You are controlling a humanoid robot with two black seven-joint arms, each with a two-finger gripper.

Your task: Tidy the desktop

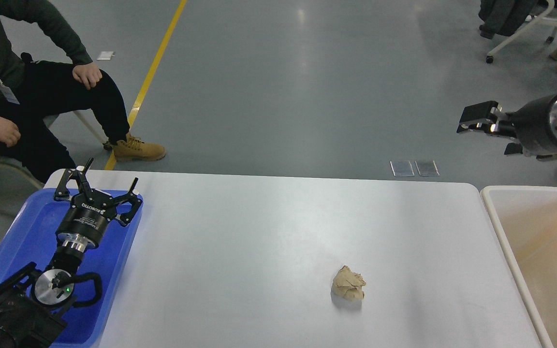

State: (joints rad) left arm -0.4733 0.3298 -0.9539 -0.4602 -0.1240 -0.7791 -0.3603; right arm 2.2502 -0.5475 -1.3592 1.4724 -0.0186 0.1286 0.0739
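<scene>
Evidently between pickups: a crumpled paper ball (348, 283) lies on the desktop (259, 232) left of the bin (493, 212), calling for the right gripper (472, 121), fingers seemingly pressed together, while the left gripper (102, 186) hovers spread and empty.

You see a glossy grey floor (307, 72) crossed by a yellow painted line (150, 77), with a white-framed wheeled chair (525, 34) far right
</scene>
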